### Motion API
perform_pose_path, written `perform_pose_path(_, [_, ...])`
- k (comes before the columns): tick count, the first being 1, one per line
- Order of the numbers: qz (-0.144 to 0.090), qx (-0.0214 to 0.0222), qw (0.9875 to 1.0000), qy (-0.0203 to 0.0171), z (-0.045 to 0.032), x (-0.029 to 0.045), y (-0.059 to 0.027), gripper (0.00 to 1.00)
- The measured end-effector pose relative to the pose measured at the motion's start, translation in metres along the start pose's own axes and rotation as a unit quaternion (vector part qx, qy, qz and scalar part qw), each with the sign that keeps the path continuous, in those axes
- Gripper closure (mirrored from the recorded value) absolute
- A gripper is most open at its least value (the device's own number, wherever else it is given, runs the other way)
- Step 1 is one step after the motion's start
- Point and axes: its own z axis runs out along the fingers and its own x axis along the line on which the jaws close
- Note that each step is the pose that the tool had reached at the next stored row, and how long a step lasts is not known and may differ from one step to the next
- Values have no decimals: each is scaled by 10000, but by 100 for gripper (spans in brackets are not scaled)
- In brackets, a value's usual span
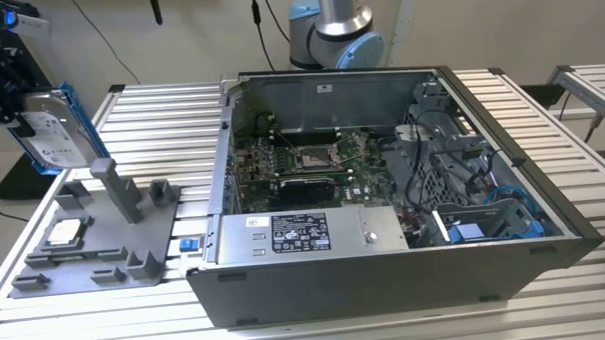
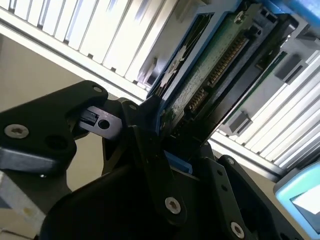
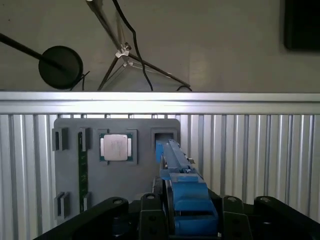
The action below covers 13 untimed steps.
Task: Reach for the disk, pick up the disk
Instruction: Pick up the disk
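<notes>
One hand (image 3: pixel 186 212) pinched the silver-grey metal disk (image 1: pixel 55 134) by its bright blue plastic frame, holding it on edge above the grey plastic tray (image 1: pixel 95 237) at the ribbed aluminium worktop's (image 1: pixel 161 127) corner; we judged the upright pose matched the tray's slot.

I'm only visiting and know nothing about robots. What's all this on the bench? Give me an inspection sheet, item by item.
Surface: slatted aluminium table.
Job's things: disk in its blue frame, held up off the table at the exterior view's left.
Clutter: open computer case; grey fixture tray holding a square chip.
Jaws: shut on the disk, seen in both wrist views.
Cables: wiring inside the case; black lead against the wall.
Surroundings: arm's base behind the case; tripod past the table edge.
</notes>
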Motion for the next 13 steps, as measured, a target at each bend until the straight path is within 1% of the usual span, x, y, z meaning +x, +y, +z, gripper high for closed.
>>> perform_pose_path(6, [0,0,10000,0,-56,-3,0,100])
perform_pose_path(13, [0,0,10000,0,-60,-4,0,100])
